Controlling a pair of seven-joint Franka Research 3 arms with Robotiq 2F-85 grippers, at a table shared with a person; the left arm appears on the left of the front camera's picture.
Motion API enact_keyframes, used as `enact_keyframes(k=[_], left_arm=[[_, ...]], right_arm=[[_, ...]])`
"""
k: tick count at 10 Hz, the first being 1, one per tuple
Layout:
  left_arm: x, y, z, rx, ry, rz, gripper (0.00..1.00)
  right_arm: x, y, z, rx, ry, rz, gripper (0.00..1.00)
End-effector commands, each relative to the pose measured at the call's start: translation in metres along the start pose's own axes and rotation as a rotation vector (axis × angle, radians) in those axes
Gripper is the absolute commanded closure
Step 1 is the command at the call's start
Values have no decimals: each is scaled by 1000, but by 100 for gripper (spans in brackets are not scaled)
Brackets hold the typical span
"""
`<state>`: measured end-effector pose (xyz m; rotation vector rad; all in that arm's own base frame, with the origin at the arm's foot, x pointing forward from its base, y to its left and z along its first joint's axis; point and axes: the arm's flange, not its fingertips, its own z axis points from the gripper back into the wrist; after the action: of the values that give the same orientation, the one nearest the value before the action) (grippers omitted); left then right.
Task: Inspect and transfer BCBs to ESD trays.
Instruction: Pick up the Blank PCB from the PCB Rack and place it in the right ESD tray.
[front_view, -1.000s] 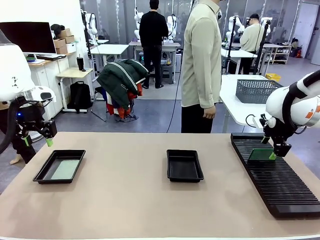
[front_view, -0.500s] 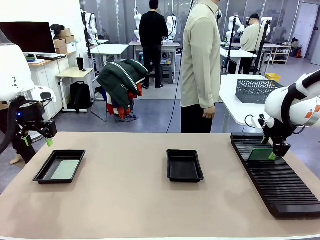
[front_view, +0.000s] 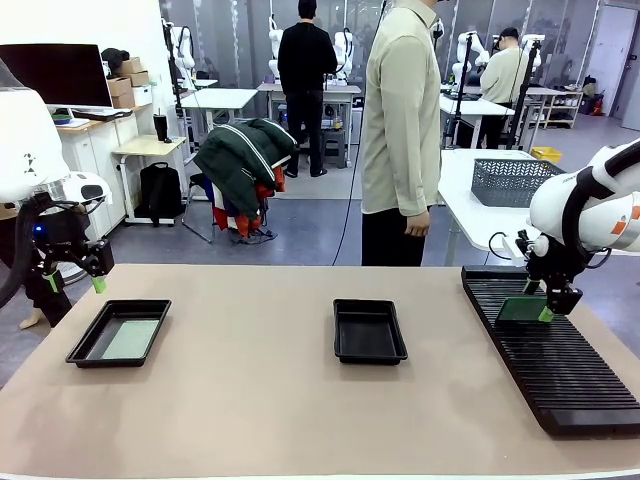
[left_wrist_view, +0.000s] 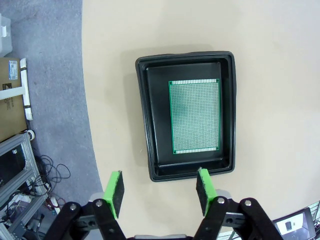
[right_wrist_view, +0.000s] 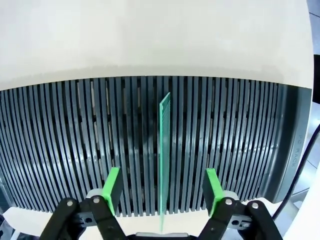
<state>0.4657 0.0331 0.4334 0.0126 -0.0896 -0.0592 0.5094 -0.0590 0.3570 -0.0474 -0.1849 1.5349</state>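
One BCB (right_wrist_view: 164, 130) stands on edge in a slot of the black ribbed rack (right_wrist_view: 75, 140); it is the green board (front_view: 519, 309) at the rack's far end. My right gripper (right_wrist_view: 161, 189) straddles it from above, open, with a gap between the board and each green pad (right_wrist_view: 111, 186). From the front, that gripper (front_view: 548, 305) hangs at the board's right edge. Another BCB (left_wrist_view: 194, 116) lies flat in the left ESD tray (left_wrist_view: 145, 120). My left gripper (left_wrist_view: 159, 190) hovers open above that tray's near rim, holding nothing. The middle ESD tray (front_view: 369, 330) holds nothing.
The long slotted rack (front_view: 560, 355) takes up the table's right side. A person in a pale shirt (front_view: 402, 120) stands at the far edge, hands down. A grey mesh basket (front_view: 515, 182) sits on a white table behind. Bare tabletop lies between the trays.
The right arm has shifted very slightly to the left over the standing board. The left arm, the trays and the person have not moved.
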Motion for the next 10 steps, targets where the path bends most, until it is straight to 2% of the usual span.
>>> enact_keyframes(k=[1,2,7,10], left_arm=[[-1,1,-1,-3,-3,-6,22],[-1,1,-1,-3,-3,-6,22],[-1,1,-1,-3,-3,-6,22],[-1,1,-1,-3,-3,-6,22]], right_arm=[[1,-1,5,18,14,-10,15],[2,-1,5,20,17,-12,19],[2,1,5,21,22,-12,24],[2,1,4,26,23,-13,33]])
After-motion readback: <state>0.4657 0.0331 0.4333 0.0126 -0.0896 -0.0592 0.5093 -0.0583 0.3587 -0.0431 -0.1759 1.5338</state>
